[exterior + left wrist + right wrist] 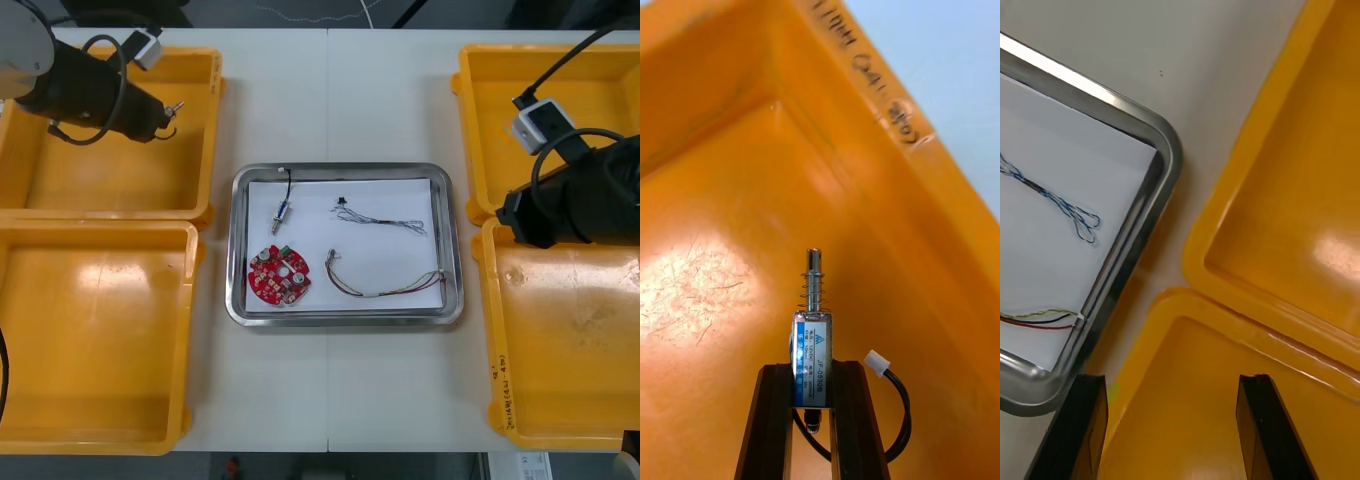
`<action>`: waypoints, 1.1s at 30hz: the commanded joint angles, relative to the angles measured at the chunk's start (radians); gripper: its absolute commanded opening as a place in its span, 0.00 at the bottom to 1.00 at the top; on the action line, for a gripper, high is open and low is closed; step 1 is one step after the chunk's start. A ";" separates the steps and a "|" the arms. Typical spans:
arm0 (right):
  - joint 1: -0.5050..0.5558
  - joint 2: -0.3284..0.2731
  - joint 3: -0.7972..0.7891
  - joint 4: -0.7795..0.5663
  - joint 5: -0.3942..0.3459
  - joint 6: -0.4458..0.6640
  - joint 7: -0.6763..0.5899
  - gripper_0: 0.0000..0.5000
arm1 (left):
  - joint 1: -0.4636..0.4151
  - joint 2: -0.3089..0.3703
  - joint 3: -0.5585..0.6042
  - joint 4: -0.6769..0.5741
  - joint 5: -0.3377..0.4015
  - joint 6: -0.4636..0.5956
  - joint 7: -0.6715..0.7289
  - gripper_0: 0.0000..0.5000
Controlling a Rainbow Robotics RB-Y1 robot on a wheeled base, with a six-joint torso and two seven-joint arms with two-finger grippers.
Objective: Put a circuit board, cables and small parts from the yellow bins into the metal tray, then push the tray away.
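At the far left of the bench point(330, 100), the left end effector point(168, 112) is held above the far left bin point(110, 170), close to that bin's inner wall. In the left wrist view its fingers point(771, 420) are seen closed on a small metal part point(812, 337), gripped by its body with the spring end pointing away from the wrist. A black lead point(902, 409) with a white plug is looped beside the fingers. The far left bin is seen in front of it.

In the middle, the tray point(345, 168), white inside, is set between the bins. A red board point(279, 272) is laid at its near left corner, and a second metal part point(283, 210) on a black cable is placed just beyond the board. A blue and white cable point(385, 217) is stretched across the far right half, and a red and yellow cable point(385, 285) is curved along the near right side, apart from the board.

On the right, the right end effector point(1171, 382) is held with its fingers wide apart and nothing between them, over the corner of the near right bin point(1187, 352), just beside the tray's right rim. The far right bin point(1300, 187) is seen beyond it.
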 commanded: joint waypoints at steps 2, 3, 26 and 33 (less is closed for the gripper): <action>0.018 -0.056 -0.119 -0.033 -0.012 0.002 -0.116 1.00 | 0.003 0.042 0.023 -0.159 -0.067 0.105 0.166 0.00; 0.024 -0.061 -0.129 -0.033 -0.014 0.002 -0.116 1.00 | 0.003 0.042 0.023 -0.170 -0.069 0.115 0.181 0.00; 0.179 -0.151 -0.297 0.083 -0.075 0.002 -0.151 1.00 | 0.002 0.036 -0.127 -0.611 -0.147 0.481 0.660 0.00; 0.189 -0.154 -0.320 0.144 -0.129 0.002 -0.162 1.00 | 0.000 -0.003 -0.181 -0.693 -0.161 0.527 0.799 0.00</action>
